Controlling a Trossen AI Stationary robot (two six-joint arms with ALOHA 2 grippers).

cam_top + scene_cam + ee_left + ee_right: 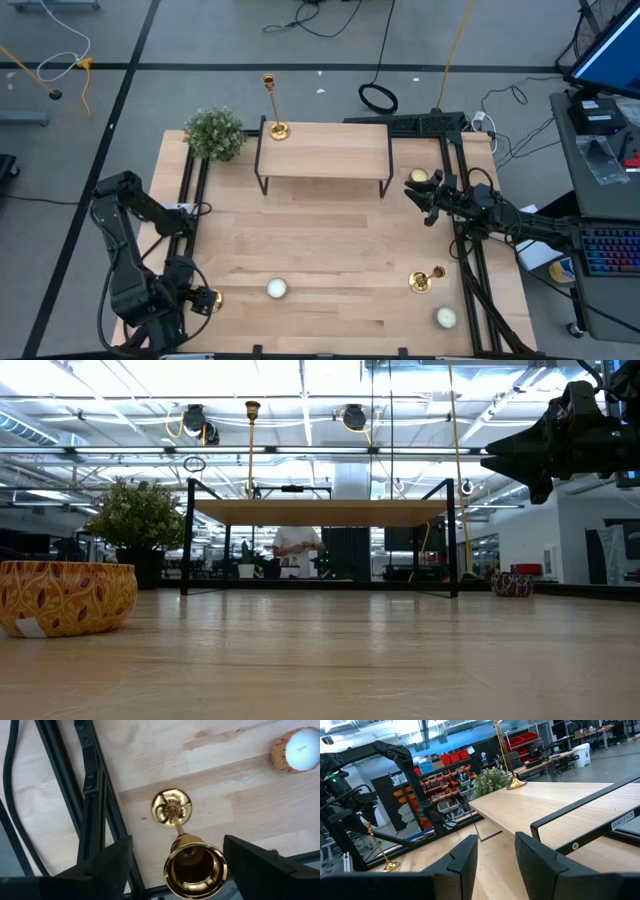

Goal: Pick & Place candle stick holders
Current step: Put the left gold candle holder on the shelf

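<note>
Below, the left gripper (177, 860), jaws spread either side of a gold candlestick (187, 855), not yet clamped.

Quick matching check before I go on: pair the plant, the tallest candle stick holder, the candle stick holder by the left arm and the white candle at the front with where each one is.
Things:
1. plant
2. tallest candle stick holder
3. candle stick holder by the left arm
4. white candle

Places:
A. between the left gripper's open fingers
B. on the shelf, back left corner
C. front middle of the table
D. table's back left corner, beside the shelf

Pairs: 1-D, 2-B, 3-A, 4-C
</note>
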